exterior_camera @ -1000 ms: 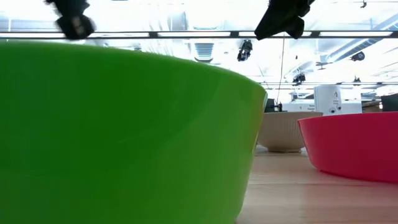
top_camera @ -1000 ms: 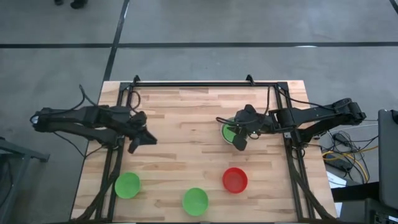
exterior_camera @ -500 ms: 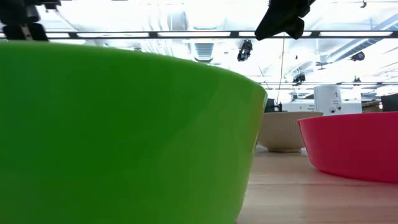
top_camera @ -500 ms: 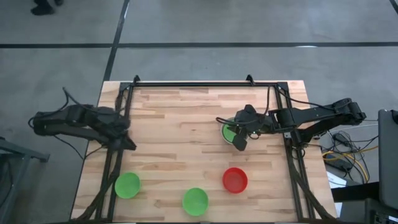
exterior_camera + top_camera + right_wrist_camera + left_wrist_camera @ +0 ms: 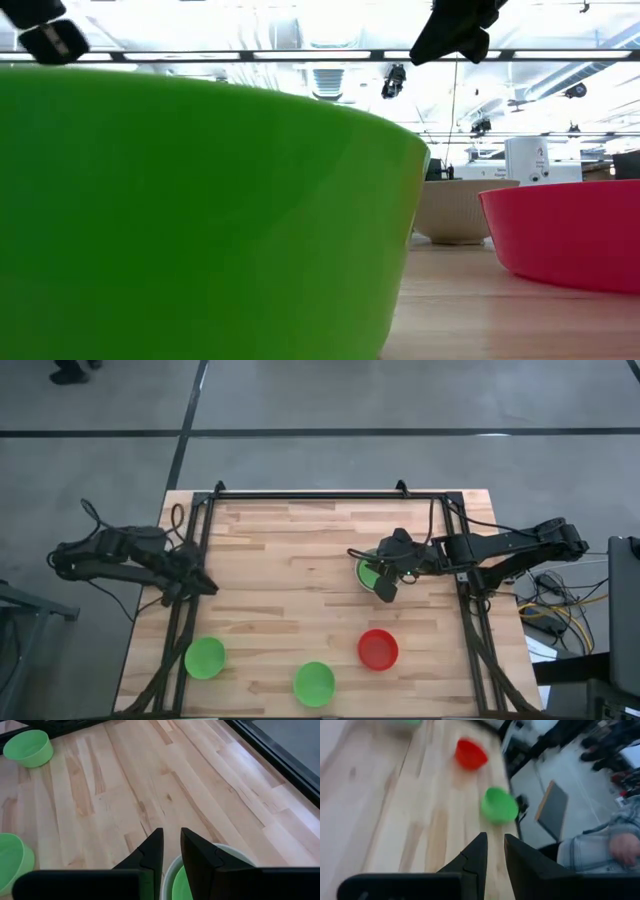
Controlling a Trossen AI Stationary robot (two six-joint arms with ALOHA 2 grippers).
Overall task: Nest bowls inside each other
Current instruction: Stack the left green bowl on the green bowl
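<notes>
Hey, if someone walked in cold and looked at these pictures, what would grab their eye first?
Probably the red bowl near the table's front edge, beside two loose green bowls. Next, the right claw over a green bowl nested in a pale bowl at mid-right. The left claw hangs at the table's left edge.

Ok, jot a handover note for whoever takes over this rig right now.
Left gripper: empty, jaws narrowly apart, at the table's left edge.
Right gripper: well above the white bowl, right of centre.
Done: nested green bowl sits in the white bowl.
Left: red bowl, middle green bowl and left green bowl stand separately, to nest.
</notes>
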